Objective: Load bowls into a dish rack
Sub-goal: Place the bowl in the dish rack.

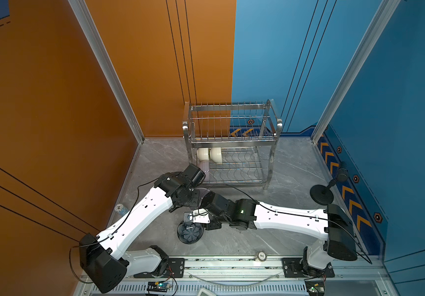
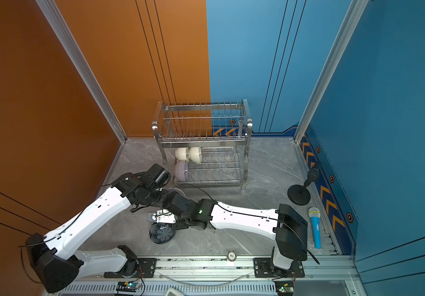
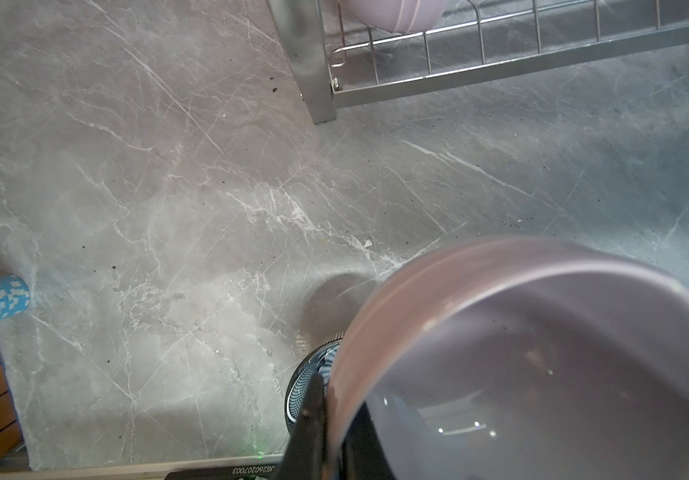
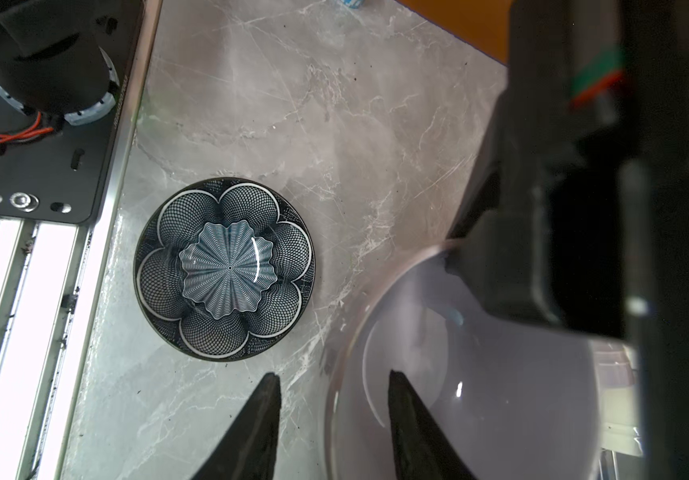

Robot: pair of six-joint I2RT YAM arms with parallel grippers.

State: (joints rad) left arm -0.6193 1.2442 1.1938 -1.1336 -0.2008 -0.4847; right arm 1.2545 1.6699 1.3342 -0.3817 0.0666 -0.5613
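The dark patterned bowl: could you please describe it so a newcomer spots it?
From the shiny steel wire dish rack, come forward across the grey marble table toward the front rail. The round dark blue-grey bowl sits upright, the only one with white petal outlines.

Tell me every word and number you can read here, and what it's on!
"JG260207003": upside down, on a black plate at the edge of the table.
"100": upside down, on the small round disc on the metal rail.
Print along the arm-base plate in the right wrist view: too small to read.
The white tag on the right arm: a mark only, too blurred to read.
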